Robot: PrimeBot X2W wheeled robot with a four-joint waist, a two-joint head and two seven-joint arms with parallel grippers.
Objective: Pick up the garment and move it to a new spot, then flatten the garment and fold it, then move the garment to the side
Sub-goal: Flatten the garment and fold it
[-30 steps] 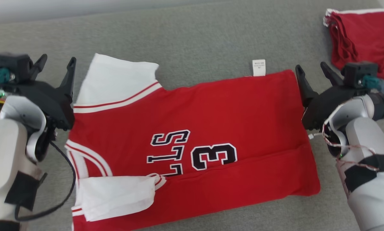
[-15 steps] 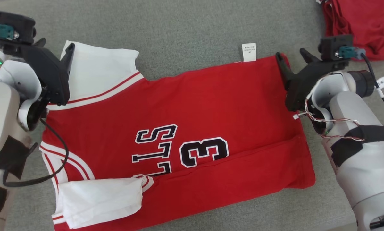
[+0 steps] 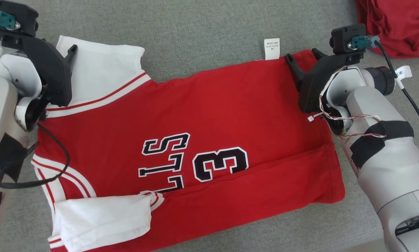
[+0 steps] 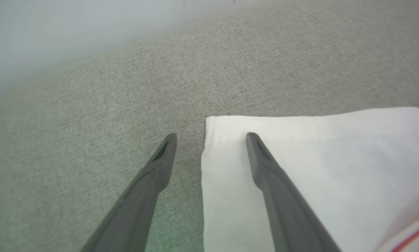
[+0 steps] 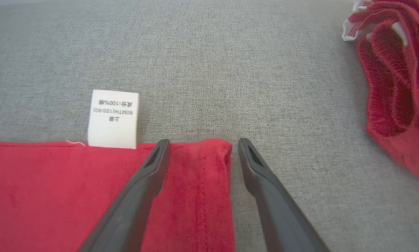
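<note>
The garment (image 3: 209,115) is a red jersey with white sleeves and dark lettering, spread flat on the grey cloth surface (image 3: 202,31). My left gripper (image 3: 65,49) stands open at the far left. In the left wrist view the left gripper (image 4: 211,135) straddles the edge of the white sleeve (image 4: 311,168), one finger over the sleeve and one over bare surface. My right gripper (image 3: 301,53) is open at the jersey's far right corner. The right wrist view shows the right gripper (image 5: 203,141) with that red corner (image 5: 199,164) between its fingers, beside a white label (image 5: 113,119).
A second red garment (image 3: 395,24) lies bunched at the far right, close to my right wrist; it is also in the right wrist view as a red garment (image 5: 398,87). The other white sleeve (image 3: 101,217) is folded over the jersey's near left part.
The head camera has tilted, shifting the whole picture. Both grippers have moved inward, the left onto the white sleeve's corner, the right over the red far corner. Both stayed open.
</note>
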